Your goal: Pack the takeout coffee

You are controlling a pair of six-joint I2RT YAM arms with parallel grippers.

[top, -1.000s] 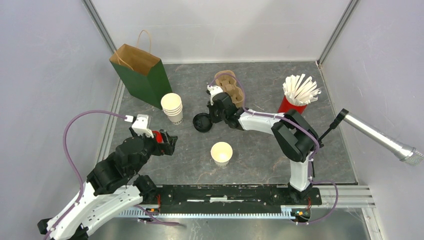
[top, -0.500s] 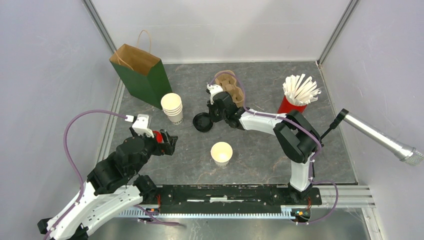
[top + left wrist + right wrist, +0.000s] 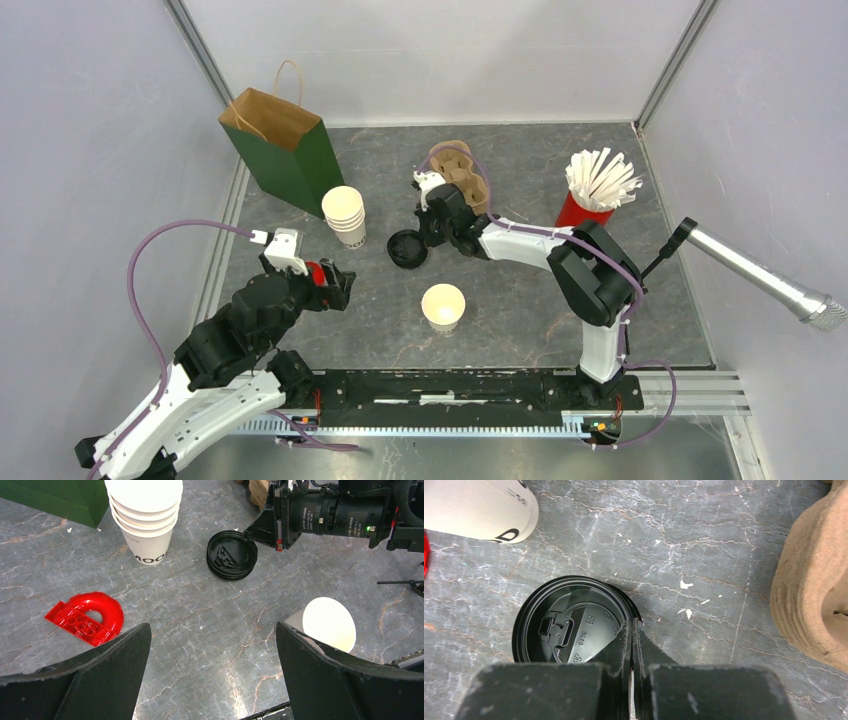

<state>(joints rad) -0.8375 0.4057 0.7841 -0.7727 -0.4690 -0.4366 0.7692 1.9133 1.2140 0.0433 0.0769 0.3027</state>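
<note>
Grey marbled surface (image 3: 520,300), on which the white paper takeout cup (image 3: 443,305) is stood lidless near centre. Its walls are judged light and crushable, best gripped low on the sides. The round black plastic lid (image 3: 406,246) is laid just beyond, its rim pinched by the right pincer (image 3: 632,625). The left pincer (image 3: 212,630) is spread wide apart.

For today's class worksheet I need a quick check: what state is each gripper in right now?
Left gripper: open, holding nothing.
Right gripper: closed, pinching the rim of the black lid.
</note>
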